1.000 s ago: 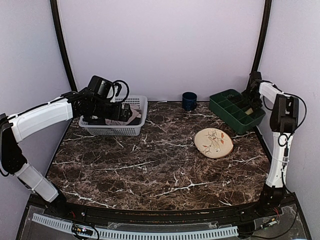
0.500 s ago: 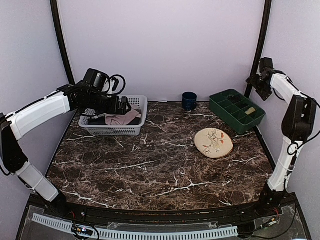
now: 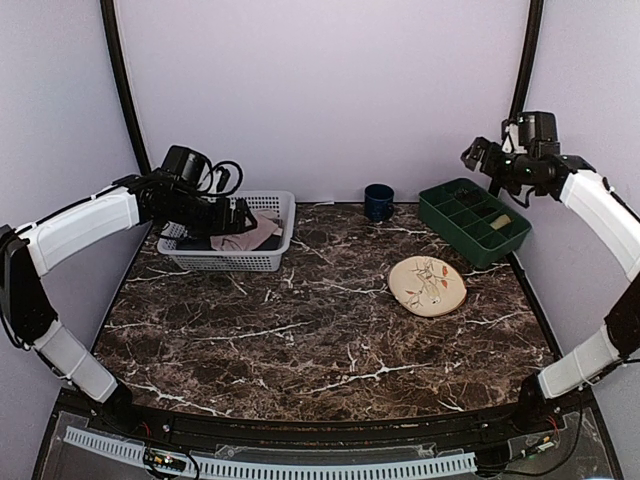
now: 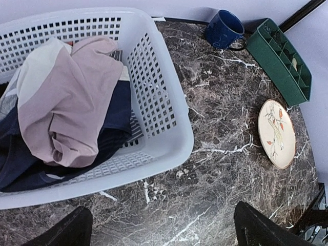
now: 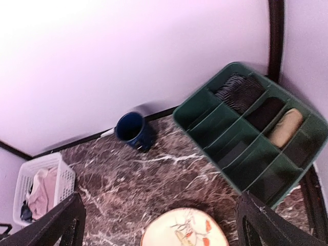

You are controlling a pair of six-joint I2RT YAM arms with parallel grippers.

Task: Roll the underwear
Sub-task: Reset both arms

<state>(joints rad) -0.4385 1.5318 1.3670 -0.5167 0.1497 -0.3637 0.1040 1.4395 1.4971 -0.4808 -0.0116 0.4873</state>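
Note:
The underwear (image 5: pixel 285 127) shows as a khaki roll lying in one compartment of the green organizer (image 5: pixel 201 128), at the table's back right (image 3: pixel 500 222). My right gripper (image 3: pixel 476 156) hangs high in the air above and behind the organizer, open and holding nothing (image 5: pixel 164 225). My left gripper (image 3: pixel 243 212) hovers over the right part of the white basket (image 3: pixel 230 260). It is open too, with only marble and the basket's rim between its fingers (image 4: pixel 161 236).
A pale pink garment (image 4: pixel 66 102) lies on a dark navy one (image 4: pixel 20 164) in the basket. A blue mug (image 3: pixel 378 201) stands at the back middle. A round patterned plate (image 3: pixel 427 285) lies in front of the organizer, which holds other dark rolls (image 5: pixel 238 92).
My right gripper has risen from the organizer and swung up and left, leaving the khaki roll in its compartment. My left gripper has stayed above the basket.

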